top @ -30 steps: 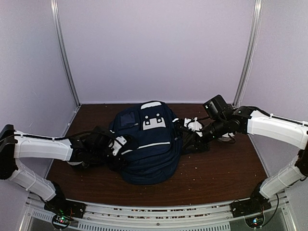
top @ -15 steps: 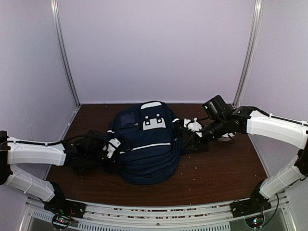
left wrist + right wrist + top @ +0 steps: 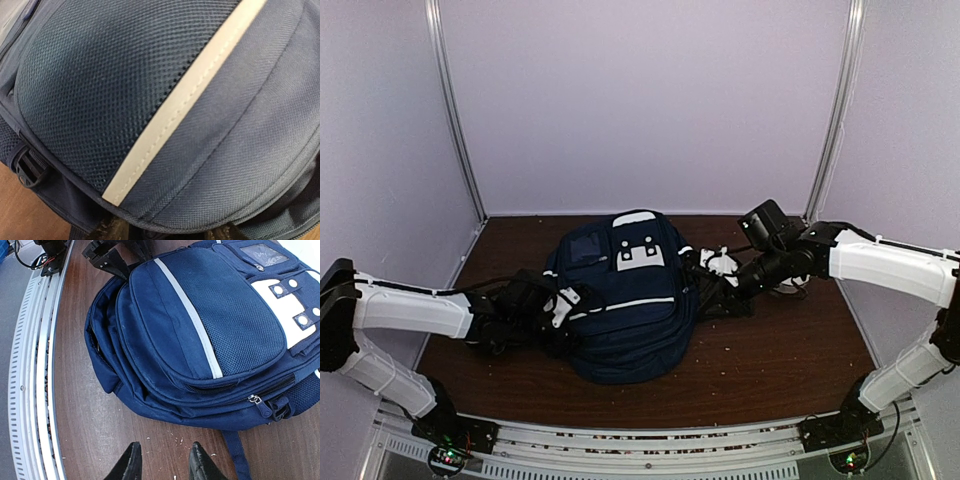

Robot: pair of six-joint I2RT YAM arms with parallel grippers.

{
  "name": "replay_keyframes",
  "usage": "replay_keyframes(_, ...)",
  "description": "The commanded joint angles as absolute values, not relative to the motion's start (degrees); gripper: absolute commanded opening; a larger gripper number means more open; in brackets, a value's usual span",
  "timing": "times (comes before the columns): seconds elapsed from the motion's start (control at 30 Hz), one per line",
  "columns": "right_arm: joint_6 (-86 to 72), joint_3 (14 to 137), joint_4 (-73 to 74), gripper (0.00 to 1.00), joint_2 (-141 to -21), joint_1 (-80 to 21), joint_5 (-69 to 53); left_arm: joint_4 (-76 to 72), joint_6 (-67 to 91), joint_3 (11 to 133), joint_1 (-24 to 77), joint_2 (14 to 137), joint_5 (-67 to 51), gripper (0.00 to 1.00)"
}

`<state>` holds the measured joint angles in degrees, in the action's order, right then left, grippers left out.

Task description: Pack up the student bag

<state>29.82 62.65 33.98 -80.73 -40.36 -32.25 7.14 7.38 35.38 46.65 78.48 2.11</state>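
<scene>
The student bag [image 3: 625, 300], navy blue with white patches, lies flat in the middle of the table. It fills the left wrist view [image 3: 210, 115] and shows in the right wrist view [image 3: 200, 325]. My left gripper [image 3: 560, 303] is pressed against the bag's left side. Its fingertips [image 3: 112, 231] stand apart under the pocket's edge, open, with nothing gripped that I can see. My right gripper [image 3: 712, 270] is open and empty just off the bag's right side, well above bare table [image 3: 165, 462]. A zip pull [image 3: 255, 400] lies on that side. The zips look shut.
Dark straps [image 3: 720, 300] trail on the table right of the bag, and one blue strap [image 3: 235, 455] runs by my right fingers. White crumbs dot the wood [image 3: 175, 440]. A metal rail [image 3: 30, 390] lines the near edge. Walls close in the back and sides.
My left gripper drew back slightly to the left, then came in again against the bag's side. My right arm has barely moved. The bag has not moved.
</scene>
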Motion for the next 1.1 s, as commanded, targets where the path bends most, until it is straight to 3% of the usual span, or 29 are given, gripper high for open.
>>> replay_keyframes(0.0,30.1,63.4,34.8,0.33,-81.9,-40.0,-33.6,3.5,4.9,37.9,46.2,79.7,2.1,0.49)
replay_keyframes(0.17,30.1,63.6,35.1,0.33,-82.3,-40.0,-33.7,5.0,4.6,40.2,46.3,81.3,0.2,0.25)
replay_keyframes(0.23,30.2,63.6,35.1,0.33,-82.3,-40.0,-33.7,6.7,5.5,41.1,46.3,80.7,-0.1,0.10)
replay_keyframes(0.33,30.1,63.6,35.1,0.33,-82.2,-40.0,-33.6,9.4,8.0,41.1,46.3,77.9,-1.5,0.01)
replay_keyframes(0.73,29.7,64.2,35.1,0.32,-83.5,-40.1,-33.8,15.6,16.2,38.3,46.5,69.5,-5.8,0.00)
replay_keyframes(1.07,28.0,64.6,34.2,0.32,-84.8,-40.1,-32.1,12.4,14.5,44.3,50.7,78.8,-17.5,0.00)
